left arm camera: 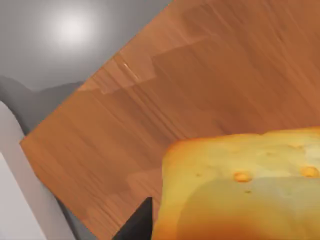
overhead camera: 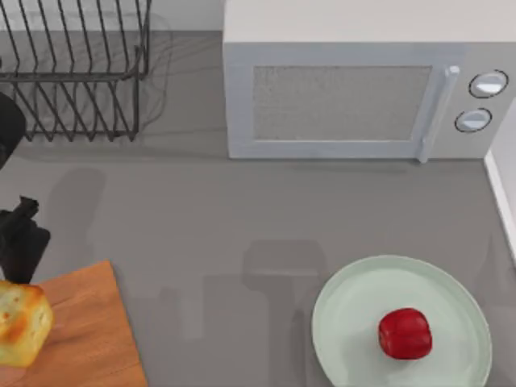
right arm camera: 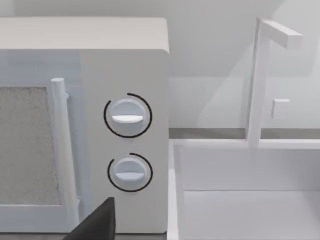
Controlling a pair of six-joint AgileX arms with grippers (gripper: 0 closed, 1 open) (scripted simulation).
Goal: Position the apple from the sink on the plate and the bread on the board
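Grey counter with microwave, rack; left fingers seemingly gripping bread over board.

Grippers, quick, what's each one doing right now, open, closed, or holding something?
Left gripper: beside the bread on the cutting board; open or shut cannot be told.
Right gripper: cannot be told.

The left arm reaches in at the table's left edge, its dark wrist low near the front corner. The left gripper points toward the front, one finger beside the bread. The right arm is parked.
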